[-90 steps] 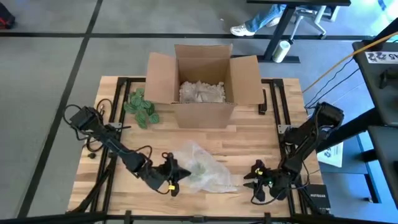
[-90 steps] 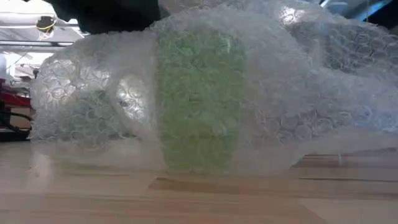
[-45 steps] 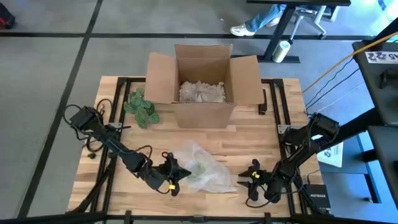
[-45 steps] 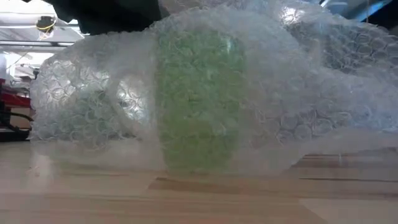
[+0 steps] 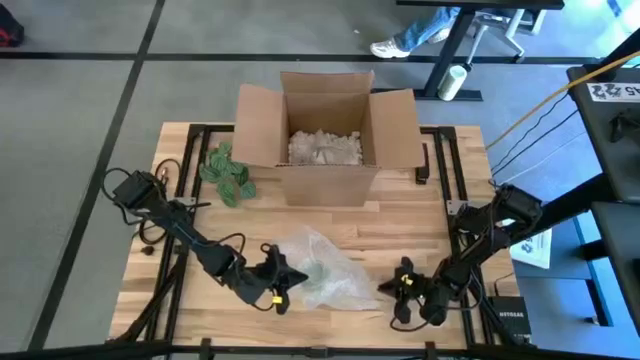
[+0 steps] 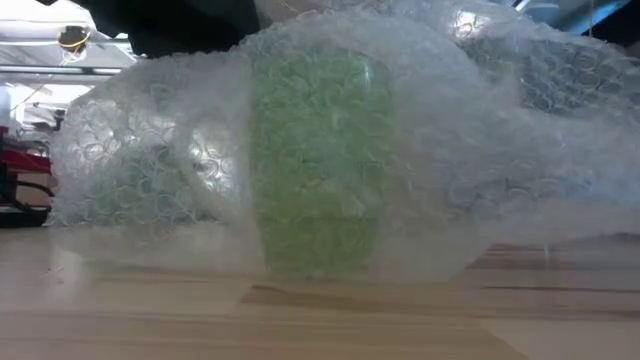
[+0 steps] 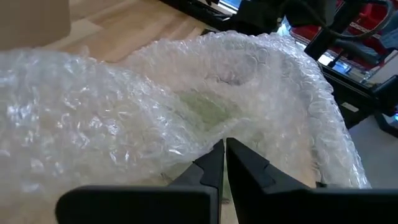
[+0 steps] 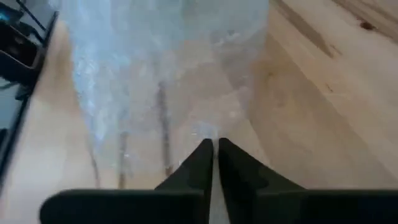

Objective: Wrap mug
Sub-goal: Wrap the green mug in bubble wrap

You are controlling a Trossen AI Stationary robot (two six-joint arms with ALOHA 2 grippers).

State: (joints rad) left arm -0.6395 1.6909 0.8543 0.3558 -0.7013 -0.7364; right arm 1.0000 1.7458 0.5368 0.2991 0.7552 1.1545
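Observation:
A green mug (image 6: 318, 160) stands upright on the wooden table (image 5: 400, 225), under a sheet of clear bubble wrap (image 5: 335, 275) draped over it. From above the mug (image 5: 318, 270) shows only as a green tint. My left gripper (image 5: 281, 281) is at the wrap's left side, shut on it. My right gripper (image 5: 392, 290) is low over the table at the wrap's right edge (image 8: 186, 118), fingers shut. I cannot tell whether its tips touch the wrap. My left gripper pinches an edge of the bubble wrap (image 7: 214, 138) between its two fingers, coming nearly level from the table's left. The held edge is raised off the table. The rest of the sheet arches over the mug and lies on the boards beyond it.
An open cardboard box (image 5: 325, 135) with crumpled packing inside stands at the table's far middle. A green artificial plant (image 5: 228, 172) lies left of it. Bare boards lie between the box and the wrap.
My right gripper has slid toward the table's left, from clear of the wrap up to its right edge, staying low with its fingers shut.

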